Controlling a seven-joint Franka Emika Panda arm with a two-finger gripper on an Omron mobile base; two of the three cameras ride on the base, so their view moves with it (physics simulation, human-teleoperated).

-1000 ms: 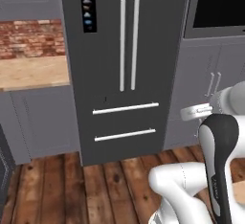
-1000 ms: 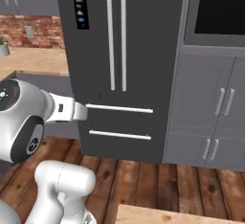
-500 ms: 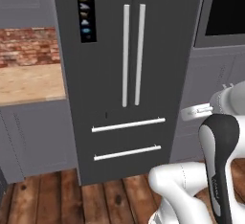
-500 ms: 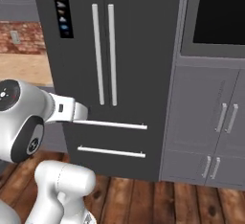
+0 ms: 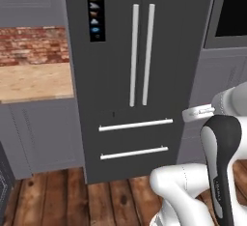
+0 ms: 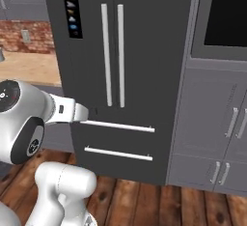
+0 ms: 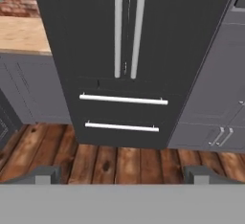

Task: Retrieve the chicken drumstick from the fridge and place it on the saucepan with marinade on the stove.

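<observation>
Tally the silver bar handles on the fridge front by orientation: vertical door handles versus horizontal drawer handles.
Vertical door handles on the fridge: 2, left handle and right handle.
Horizontal drawer handles: 2, upper handle and lower handle.
Total: 4

We are in a home kitchen: ahead of the gripper (image 7: 122, 174) stands a tall dark grey fridge (image 5: 140, 46) with silver bar handles, grey cabinets (image 6: 226, 123) to its right under a built-in oven (image 6: 224, 20), a wooden countertop (image 5: 34, 81) with brick backsplash (image 5: 31, 46) to its left, plank floor (image 7: 119, 163) below.
</observation>
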